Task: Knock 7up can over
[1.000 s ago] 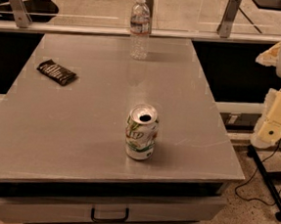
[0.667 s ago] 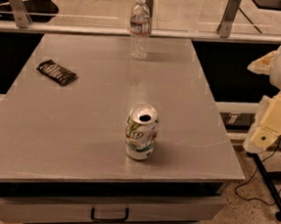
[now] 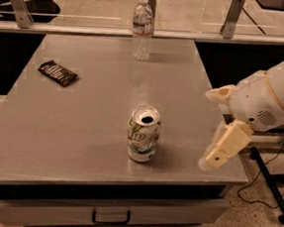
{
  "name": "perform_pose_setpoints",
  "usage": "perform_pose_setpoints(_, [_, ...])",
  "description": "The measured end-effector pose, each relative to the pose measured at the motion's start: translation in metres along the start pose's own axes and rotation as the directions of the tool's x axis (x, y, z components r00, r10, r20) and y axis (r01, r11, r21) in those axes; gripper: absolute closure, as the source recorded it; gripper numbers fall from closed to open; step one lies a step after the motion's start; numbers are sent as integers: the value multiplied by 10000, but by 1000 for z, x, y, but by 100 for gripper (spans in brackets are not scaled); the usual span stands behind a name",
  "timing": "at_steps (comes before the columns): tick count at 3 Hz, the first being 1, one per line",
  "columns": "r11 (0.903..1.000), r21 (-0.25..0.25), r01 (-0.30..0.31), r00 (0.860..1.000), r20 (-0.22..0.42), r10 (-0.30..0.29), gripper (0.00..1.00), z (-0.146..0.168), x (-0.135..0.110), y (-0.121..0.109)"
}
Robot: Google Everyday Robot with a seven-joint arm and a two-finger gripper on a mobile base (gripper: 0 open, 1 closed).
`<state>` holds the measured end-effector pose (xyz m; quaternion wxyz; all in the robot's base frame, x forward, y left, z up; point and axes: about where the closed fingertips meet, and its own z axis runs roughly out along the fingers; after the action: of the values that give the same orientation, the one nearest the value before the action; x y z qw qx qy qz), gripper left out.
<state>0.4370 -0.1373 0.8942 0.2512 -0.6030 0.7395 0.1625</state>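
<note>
While the 7up can stands upright near the front edge of the grey table, silver-white with green lettering and a dark mouth hole on top, the gripper hangs to its right, fingers spread apart, not touching it.

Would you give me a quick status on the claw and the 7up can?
Claw at table's right edge, right of 7up can, not touching. Can upright. Bottle, wrapper off path.

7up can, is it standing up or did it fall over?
Standing up: the 7up can has its shiny top with the dark hole facing upward, base flat on the table. The gripper is to its right, not touching it.
</note>
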Motion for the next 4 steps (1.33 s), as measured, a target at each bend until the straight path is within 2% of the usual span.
perform_pose_setpoints(1, [9980, -616, 142, 9888, 1495, -48, 0, 40, -18, 1])
perform_pose_setpoints(2, [9925, -1208, 195, 9649, 2623, 130, 0, 74, -34, 9])
perform_pose_setpoints(3, [9868, -1610, 185, 9249, 3776, 443, 0, 97, -60, 14])
perform_pose_setpoints(4, [9838, -1747, 398, 8706, 4893, 516, 0, 111, -102, 7])
